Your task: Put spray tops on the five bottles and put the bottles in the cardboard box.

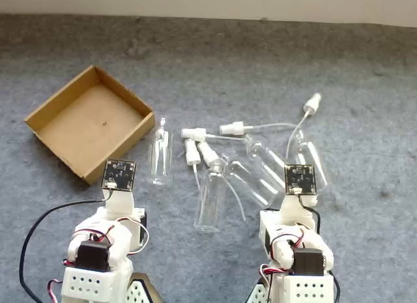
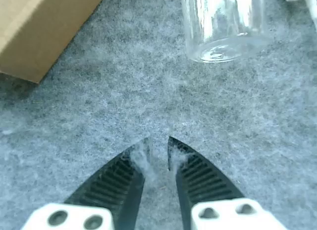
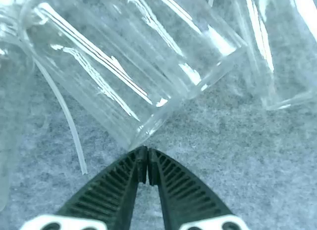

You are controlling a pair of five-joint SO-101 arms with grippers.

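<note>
From up high: a shallow brown cardboard box sits at 10 o'clock. Five clear plastic bottles lie on their sides mid-table on the grey carpet, with white spray tops loose among them.

Left wrist: the black left gripper is slightly apart, gripping nothing.

Right wrist: the right gripper is pinched together, right by a bottle's base.

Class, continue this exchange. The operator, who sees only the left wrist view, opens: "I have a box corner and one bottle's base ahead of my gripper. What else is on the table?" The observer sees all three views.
Observer: Five clear bottles lie on their sides, with white spray tops scattered among them.
Operator: Has anything gone into the box?
Observer: No, the cardboard box has no bottle in it yet.
Operator: What is the other arm doing?
Observer: The right gripper is shut, its tips at the base of a lying bottle. I cannot tell whether they touch.
</note>
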